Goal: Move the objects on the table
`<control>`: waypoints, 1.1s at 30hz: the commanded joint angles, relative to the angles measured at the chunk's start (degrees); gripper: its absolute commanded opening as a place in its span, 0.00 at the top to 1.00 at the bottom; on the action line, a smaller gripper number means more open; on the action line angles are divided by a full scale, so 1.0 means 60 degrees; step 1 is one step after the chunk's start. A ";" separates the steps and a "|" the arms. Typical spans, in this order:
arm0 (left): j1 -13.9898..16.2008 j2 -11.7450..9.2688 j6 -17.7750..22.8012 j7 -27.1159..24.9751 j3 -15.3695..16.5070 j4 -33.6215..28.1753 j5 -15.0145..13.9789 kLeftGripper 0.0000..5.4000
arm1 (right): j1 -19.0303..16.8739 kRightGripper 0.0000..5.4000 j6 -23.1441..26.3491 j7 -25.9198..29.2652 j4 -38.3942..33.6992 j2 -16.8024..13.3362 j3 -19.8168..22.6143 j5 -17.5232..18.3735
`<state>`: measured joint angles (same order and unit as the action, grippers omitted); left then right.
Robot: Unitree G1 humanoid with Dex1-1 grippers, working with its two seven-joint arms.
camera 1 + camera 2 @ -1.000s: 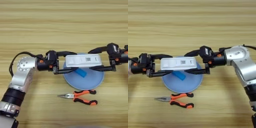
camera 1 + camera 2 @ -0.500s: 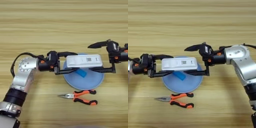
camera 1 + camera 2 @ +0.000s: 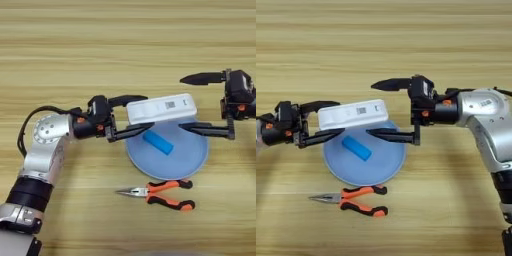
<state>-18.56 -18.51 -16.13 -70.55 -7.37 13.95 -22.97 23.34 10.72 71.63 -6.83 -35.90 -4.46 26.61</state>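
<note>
Wooden worktop [image 3: 125,40]: left pincer [image 3: 131,116] grips white device [image 3: 161,108] above the plate [image 3: 185,160]; right pincer [image 3: 385,110] gapes empty beside it. Blue block [image 3: 157,142] rests on plate, pliers [image 3: 162,193] nearby; placement pending.

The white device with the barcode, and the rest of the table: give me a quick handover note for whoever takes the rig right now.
Left gripper: shut on one end of the white bar-shaped device, holding it over the far rim of the light-blue plate.
Right gripper: open, at the device's other end, not gripping it.
Blue block: lying on the plate.
Orange-and-black pliers: flat on the table, just on the near side of the plate.
Purple block: not seen.
Done: device lifted, carried by the left gripper alone.
Left: set the device down; the task names no goal.
</note>
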 commanded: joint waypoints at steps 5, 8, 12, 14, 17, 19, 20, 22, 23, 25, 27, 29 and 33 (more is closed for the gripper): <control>0.0207 0.0128 -0.0223 0.0710 0.0541 0.0041 -0.0019 0.47 | -0.0516 0.00 -0.0064 -0.0548 -0.0213 0.0275 0.0831 0.0659; 0.0327 0.0175 -0.0224 0.0904 0.0709 -0.0005 -0.0067 0.47 | -0.0670 0.00 -0.0198 -0.0779 -0.0142 0.0388 0.1030 0.0691; 0.0491 0.0256 -0.0226 0.1159 0.0876 -0.0058 -0.0077 0.47 | -0.0879 0.00 -0.0389 -0.1100 -0.0041 0.0571 0.1214 0.0668; 0.0568 0.0300 -0.0254 0.1400 0.0940 -0.0071 0.0047 0.47 | -0.0951 0.00 -0.0482 -0.1267 -0.0016 0.0662 0.1282 0.0634; 0.0675 0.0342 -0.0307 0.1773 0.1011 -0.0118 0.0201 0.47 | -0.1042 0.00 -0.0602 -0.1531 0.0000 0.0776 0.1408 0.0638; 0.0745 0.0328 -0.0292 0.1953 0.1032 -0.0187 0.0210 0.47 | -0.1102 0.00 -0.0673 -0.1657 0.0002 0.0835 0.1480 0.0649; 0.0801 0.0299 -0.0274 0.2049 0.1049 -0.0232 0.0217 0.47 | -0.1138 0.00 -0.0714 -0.1743 0.0009 0.0870 0.1528 0.0643; 0.0908 0.0223 -0.0273 0.2244 0.1089 -0.0302 0.0292 0.47 | -0.1174 0.00 -0.0802 -0.1938 0.0062 0.0930 0.1606 0.0602; 0.0961 0.0189 -0.0251 0.2388 0.1126 -0.0326 0.0358 0.47 | -0.1171 0.00 -0.0839 -0.2041 0.0109 0.0967 0.1655 0.0581; 0.1051 0.0134 -0.0205 0.2608 0.1184 -0.0370 0.0429 0.47 | -0.1154 0.00 -0.0896 -0.2227 0.0171 0.1038 0.1740 0.0576; 0.1199 0.0090 -0.0132 0.2821 0.1243 -0.0472 0.0499 0.47 | -0.1110 0.00 -0.0975 -0.2450 0.0248 0.1126 0.1841 0.0593; 0.1419 0.0067 -0.0007 0.2999 0.1266 -0.0702 0.0510 0.47 | -0.1087 0.00 -0.1066 -0.2598 0.0335 0.1200 0.1922 0.0595; 0.1747 0.0016 0.0133 0.3452 0.1226 -0.1012 0.0778 0.47 | -0.1060 0.00 -0.1212 -0.2883 0.0423 0.1324 0.2025 0.0575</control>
<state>-8.98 -17.43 -16.15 -51.19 -0.10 9.24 -19.96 16.45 4.29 55.18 -4.52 -28.44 7.04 30.55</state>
